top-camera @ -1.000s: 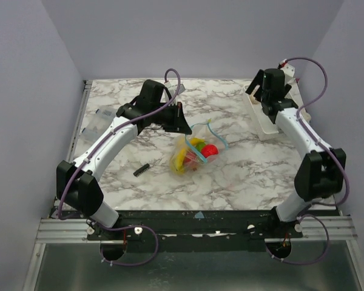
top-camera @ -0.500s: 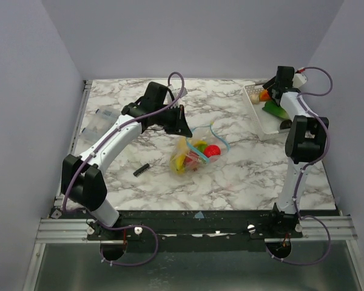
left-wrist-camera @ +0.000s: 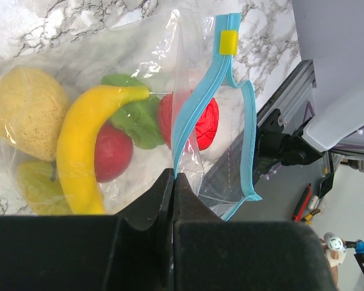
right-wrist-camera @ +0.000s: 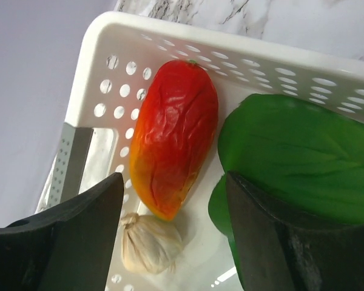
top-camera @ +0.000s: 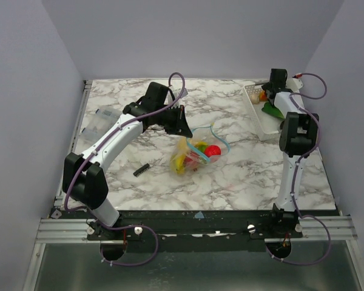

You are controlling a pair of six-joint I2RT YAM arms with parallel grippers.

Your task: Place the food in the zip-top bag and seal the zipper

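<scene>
The zip-top bag (top-camera: pixel 196 153) lies mid-table holding food: a banana (left-wrist-camera: pixel 85 142), a lemon (left-wrist-camera: pixel 25 112), red fruits (left-wrist-camera: pixel 112 151) and a green leaf (left-wrist-camera: pixel 136 118). Its teal zipper (left-wrist-camera: pixel 197 103) gapes open, a yellow slider (left-wrist-camera: pixel 229 41) at the far end. My left gripper (left-wrist-camera: pixel 173 179) (top-camera: pixel 183 124) is shut on the bag's mouth edge, holding it up. My right gripper (right-wrist-camera: pixel 175 179) (top-camera: pixel 268 96) hangs open over the white tray (right-wrist-camera: pixel 230 48). Its fingers straddle the lower end of a red-orange fruit (right-wrist-camera: pixel 173 121) without touching it. A garlic bulb (right-wrist-camera: pixel 148 242) and a green leaf (right-wrist-camera: pixel 297 157) lie beside that fruit.
The white tray (top-camera: pixel 262 121) sits at the table's far right by the wall. A small black bar (top-camera: pixel 141 170) lies left of the bag. A clear packet (top-camera: pixel 100 121) rests at the left edge. The right arm reaches forward along the right side.
My right arm has stretched out forward and brought its gripper down over the tray's far end, its jaws a little narrower. My left gripper keeps its hold on the bag edge, shifted slightly.
</scene>
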